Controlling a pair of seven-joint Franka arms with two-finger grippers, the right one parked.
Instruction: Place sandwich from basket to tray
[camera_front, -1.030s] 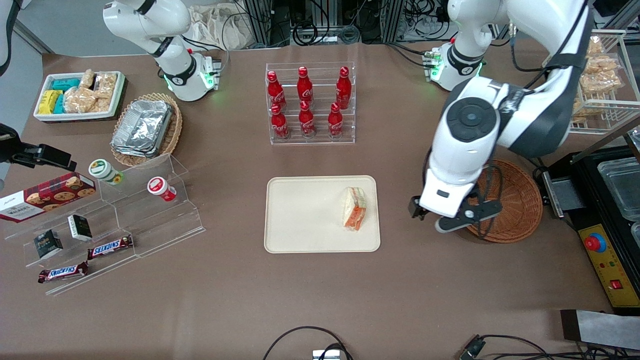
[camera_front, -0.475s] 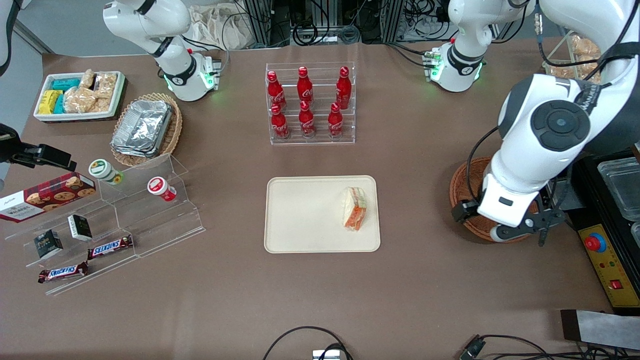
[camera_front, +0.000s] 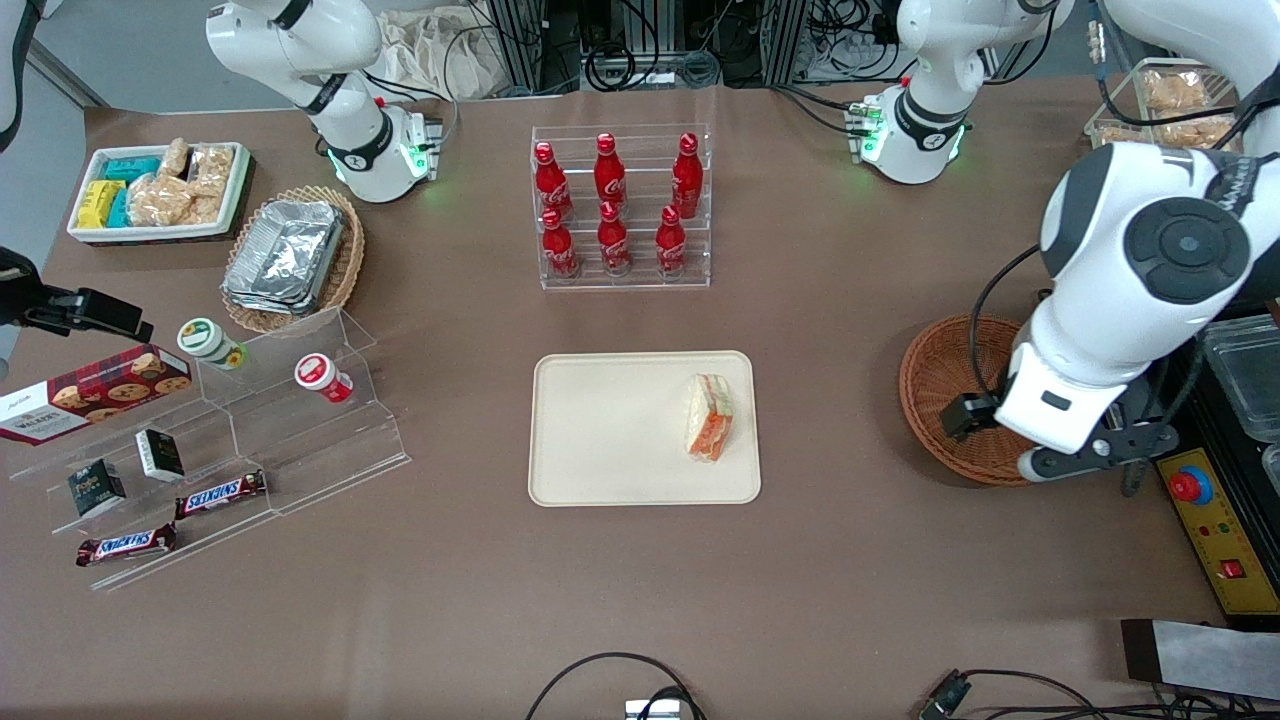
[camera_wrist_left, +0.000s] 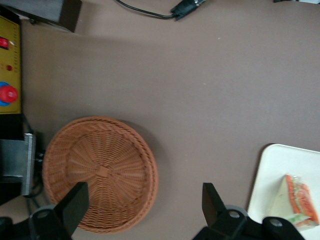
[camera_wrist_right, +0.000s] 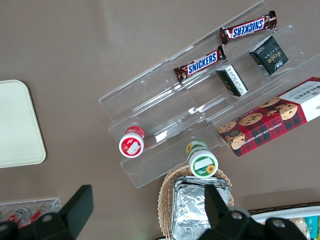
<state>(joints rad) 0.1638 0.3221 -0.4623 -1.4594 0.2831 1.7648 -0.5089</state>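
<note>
The left arm's gripper (camera_wrist_left: 141, 207) is held above the counter (camera_front: 860, 560) at the working arm's end, over the edge of the basket (camera_front: 950, 398) that faces the tray. Its two black fingers (camera_wrist_left: 74, 204) are spread wide apart and nothing is held between them; part of the basket's rim and bare counter are seen in the gap. The round reddish-brown wicker basket (camera_wrist_left: 100, 172) is seen with nothing in it. Just beside it, at the very end of the counter, a yellow control box with a red button (camera_front: 1190, 487) is found.

The cream-beige tray (camera_front: 620, 430) is set at the middle of the counter, well apart from the basket. The sandwich (camera_front: 709, 416) is lying on the tray, close to the short rim nearest the basket, with its white bread side turned that way. A clear rack of red bottles (camera_front: 615, 205) is placed farther from the front camera than the tray
</note>
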